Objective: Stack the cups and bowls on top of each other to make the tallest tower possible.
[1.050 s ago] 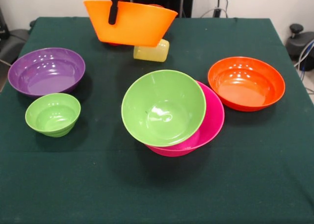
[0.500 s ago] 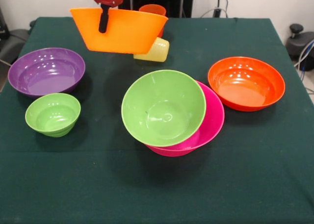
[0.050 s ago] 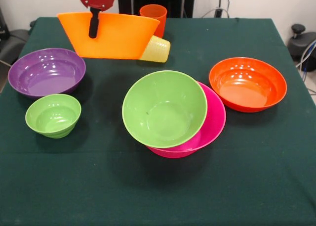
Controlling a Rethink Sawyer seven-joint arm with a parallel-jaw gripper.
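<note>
green table point(image 3: 256, 176) | claw point(image 3: 93, 24) clamped on yellow-orange bowl point(image 3: 113, 37) rim, lifted

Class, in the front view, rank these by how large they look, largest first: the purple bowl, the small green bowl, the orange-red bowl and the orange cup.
1. Orange-red bowl and purple bowl: too alike to separate.
2. Small green bowl.
3. Orange cup, though it stands farthest from the camera, which shrinks it.

The gripper point(image 3: 93, 29) hangs at the view's eleven o'clock, one black finger point(image 3: 93, 23) pointing straight down, clamped over the rim of the yellow-orange bowl point(image 3: 111, 35), held aloft.
</note>
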